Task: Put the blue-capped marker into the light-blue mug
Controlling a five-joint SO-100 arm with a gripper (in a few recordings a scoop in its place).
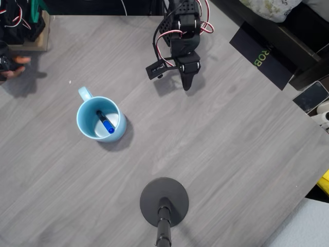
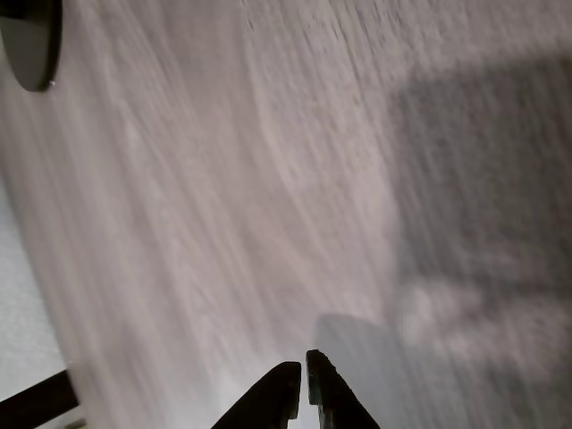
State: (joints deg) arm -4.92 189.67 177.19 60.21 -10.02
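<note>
tool (image 1: 187, 85): closed, holding nothing, tips together above bare grey surface (image 1: 226, 154) | blue-capped marker (image 1: 105, 122): inside light-blue mug (image 1: 100, 119), lying tilted, cap toward lower right in overhead view | mug: upright, well left of tool, handle at upper left

Glossy ceramic mug (image 1: 86, 126) — matt woodgrain table (image 1: 221, 154)

This looks like a hobby robotics bench in a home or small lab. A grey wood-grain counter (image 1: 231, 154) carries a black round stand base (image 1: 164, 201) at the lower centre, a black box (image 1: 262, 59) and a phone (image 1: 310, 96) sit at the right edge, and bedding-like fabric (image 1: 267, 7) shows at the upper right.
</note>
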